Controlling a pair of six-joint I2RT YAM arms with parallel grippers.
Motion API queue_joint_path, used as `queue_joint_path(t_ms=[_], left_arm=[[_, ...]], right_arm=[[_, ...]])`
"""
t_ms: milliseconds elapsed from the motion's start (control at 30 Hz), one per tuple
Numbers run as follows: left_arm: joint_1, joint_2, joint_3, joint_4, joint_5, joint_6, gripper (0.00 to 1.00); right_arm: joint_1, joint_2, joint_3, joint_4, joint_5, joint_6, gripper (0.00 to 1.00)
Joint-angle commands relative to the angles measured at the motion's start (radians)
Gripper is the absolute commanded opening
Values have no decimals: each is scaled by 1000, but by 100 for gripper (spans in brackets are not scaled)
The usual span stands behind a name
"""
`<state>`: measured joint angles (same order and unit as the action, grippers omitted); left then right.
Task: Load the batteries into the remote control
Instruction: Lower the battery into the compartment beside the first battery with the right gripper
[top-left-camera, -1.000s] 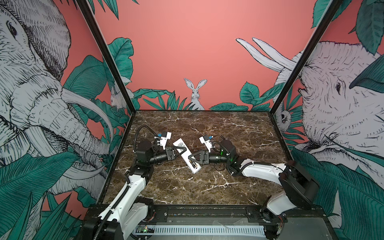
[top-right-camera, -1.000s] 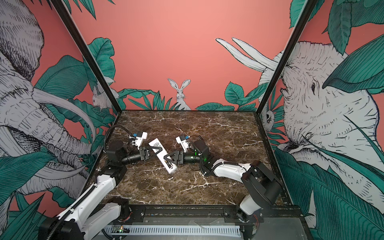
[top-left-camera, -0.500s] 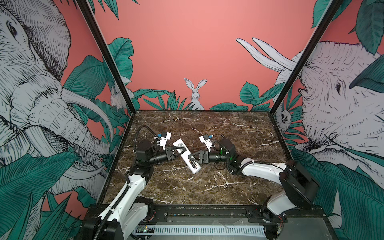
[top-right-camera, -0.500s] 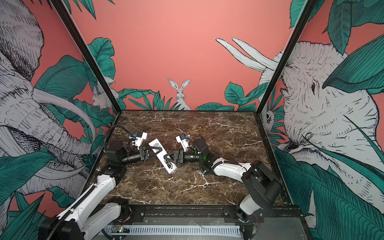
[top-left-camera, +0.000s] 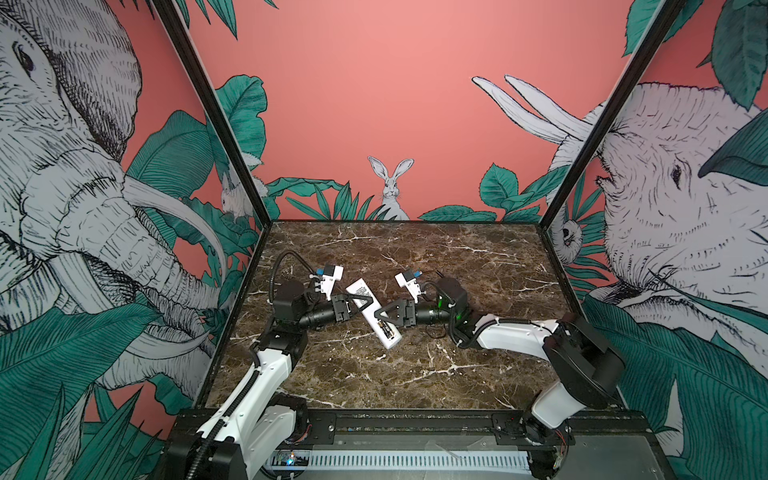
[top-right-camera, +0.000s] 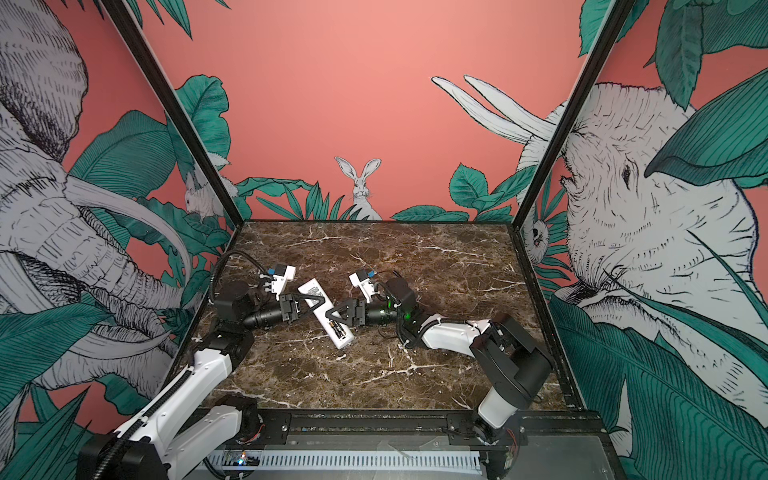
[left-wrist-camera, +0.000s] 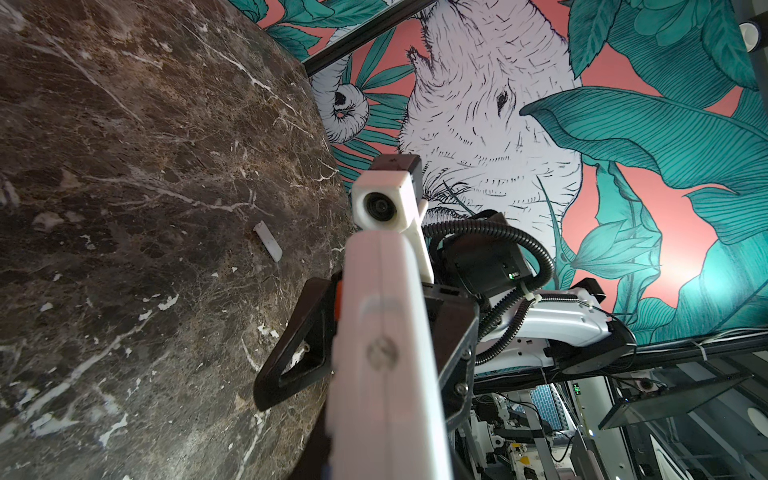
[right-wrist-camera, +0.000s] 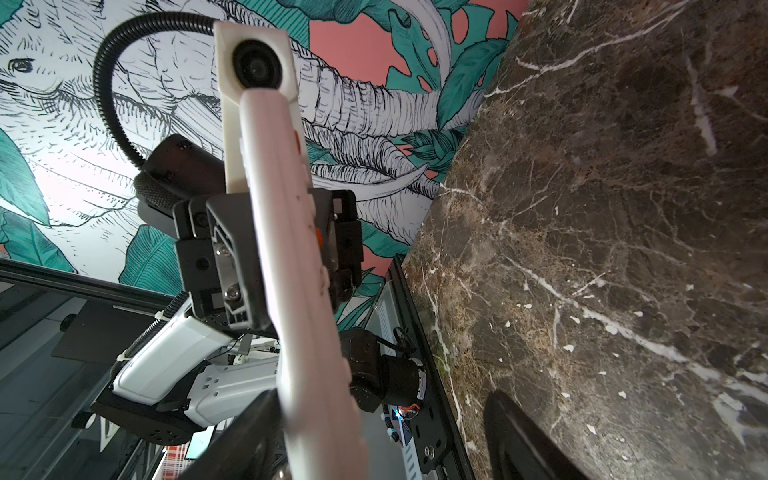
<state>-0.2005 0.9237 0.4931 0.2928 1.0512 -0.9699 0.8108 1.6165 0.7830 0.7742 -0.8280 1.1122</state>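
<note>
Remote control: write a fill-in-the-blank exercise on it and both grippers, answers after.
1. The left gripper is ____ on the remote control.
2. The right gripper has its jaws ____, one on each side of the remote control.
3. The batteries lie in the remote control's uncovered ____.
4. In the left wrist view, the small loose piece on the table is ____ in colour.
Missing words: shut; open; compartment; white.
</note>
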Motion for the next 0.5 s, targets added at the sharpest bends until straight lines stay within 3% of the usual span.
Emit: queue_joint_path(t_ms=[0, 300, 467], left_arm=[[-2, -5, 0, 35, 0, 3, 0], [-1, -11, 3, 28, -5, -2, 0], [-2, -19, 20, 24, -2, -12, 0]], right_arm=[[8, -8, -20, 49, -26, 17, 76], [11, -1, -42, 73, -31, 15, 67], [12, 3, -57, 38, -16, -42, 53]])
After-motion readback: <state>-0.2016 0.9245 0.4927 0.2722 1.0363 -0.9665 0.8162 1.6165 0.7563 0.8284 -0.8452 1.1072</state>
